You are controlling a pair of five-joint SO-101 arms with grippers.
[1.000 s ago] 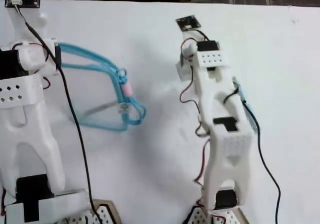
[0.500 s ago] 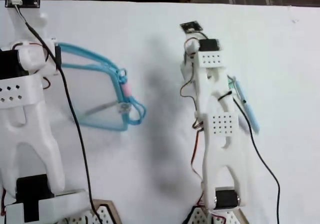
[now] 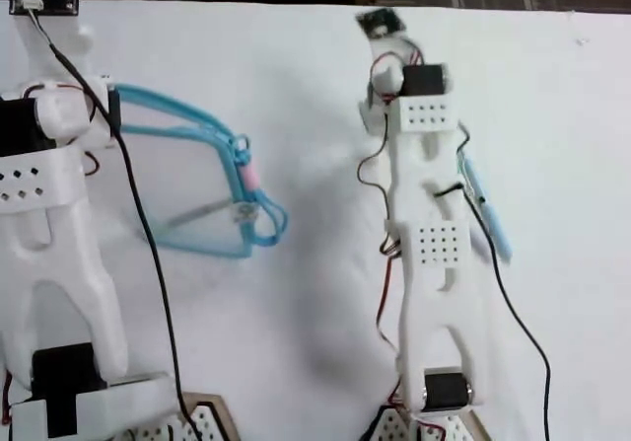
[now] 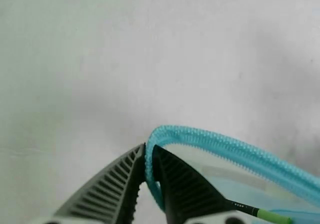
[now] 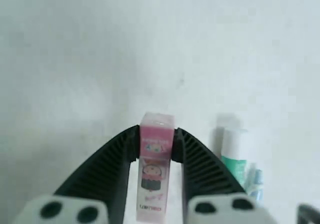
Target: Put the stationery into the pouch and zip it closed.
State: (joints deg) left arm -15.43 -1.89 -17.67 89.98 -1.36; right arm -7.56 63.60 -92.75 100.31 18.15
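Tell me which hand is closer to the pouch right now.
Left. The left hand is shut on the pouch at its blue zipper edge, touching it. The right hand is apart from the pouch, off to its side, gripping a pink eraser.

Clear blue-edged pouch (image 3: 182,180) lies flat, rim pinched in the left hand (image 4: 148,153). Pink eraser (image 5: 156,159) sits clamped in the right hand (image 5: 156,132), blue pen (image 3: 484,211) beside.

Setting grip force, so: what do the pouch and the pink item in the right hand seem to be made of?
Pouch: clear, glossy plastic, probably vinyl; the table shows through. Its turquoise rim looks like woven fabric tape, with a visible weave. Pink item: likely an eraser in a glossy printed sleeve; the core is hidden, so rubber is a guess.
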